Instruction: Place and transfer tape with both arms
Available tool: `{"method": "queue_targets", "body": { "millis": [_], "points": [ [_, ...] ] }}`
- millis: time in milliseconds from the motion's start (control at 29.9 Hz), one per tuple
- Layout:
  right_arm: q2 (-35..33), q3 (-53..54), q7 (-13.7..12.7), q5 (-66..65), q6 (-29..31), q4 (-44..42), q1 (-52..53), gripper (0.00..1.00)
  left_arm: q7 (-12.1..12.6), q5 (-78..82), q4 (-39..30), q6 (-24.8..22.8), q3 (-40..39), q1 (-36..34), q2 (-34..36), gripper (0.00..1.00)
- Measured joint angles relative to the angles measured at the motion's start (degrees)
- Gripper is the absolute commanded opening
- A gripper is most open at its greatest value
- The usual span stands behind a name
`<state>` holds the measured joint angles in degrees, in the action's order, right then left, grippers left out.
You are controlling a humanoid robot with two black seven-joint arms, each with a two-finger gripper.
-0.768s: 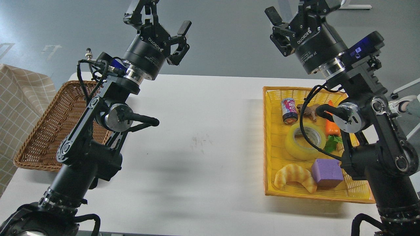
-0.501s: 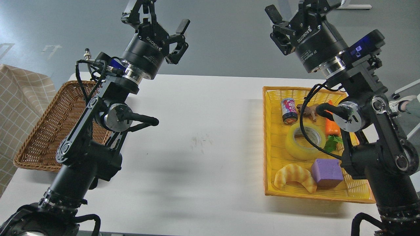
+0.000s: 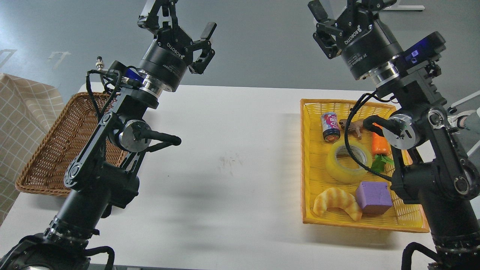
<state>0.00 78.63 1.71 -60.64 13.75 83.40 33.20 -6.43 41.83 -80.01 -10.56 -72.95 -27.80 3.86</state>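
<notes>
Tape lies flat in the yellow tray. Left gripper and right gripper hang spread apart, grasping nothing

Lab-like test room showing: grey floor, white table carrying a yellow tray of toy props.

Two baskets: one brown wicker basket and one yellow plastic tray. The tray holds six items, including one translucent yellow tape roll.
</notes>
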Motion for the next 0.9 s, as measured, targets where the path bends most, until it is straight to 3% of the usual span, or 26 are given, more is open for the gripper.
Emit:
{"method": "queue_targets", "body": {
  "millis": [234, 902],
  "points": [
    [0.0, 0.0, 0.0, -0.1, 0.0, -0.3, -0.1, 1.0, -0.1, 0.0, -1.6, -2.6, -0.1, 1.4, -0.4, 0.98],
    [0.0, -0.1, -0.4, -0.1, 0.2, -0.9, 0.3, 1.0, -0.2, -0.1, -1.7, -2.7, -0.4, 1.5, -0.3, 0.98]
  ]
}}
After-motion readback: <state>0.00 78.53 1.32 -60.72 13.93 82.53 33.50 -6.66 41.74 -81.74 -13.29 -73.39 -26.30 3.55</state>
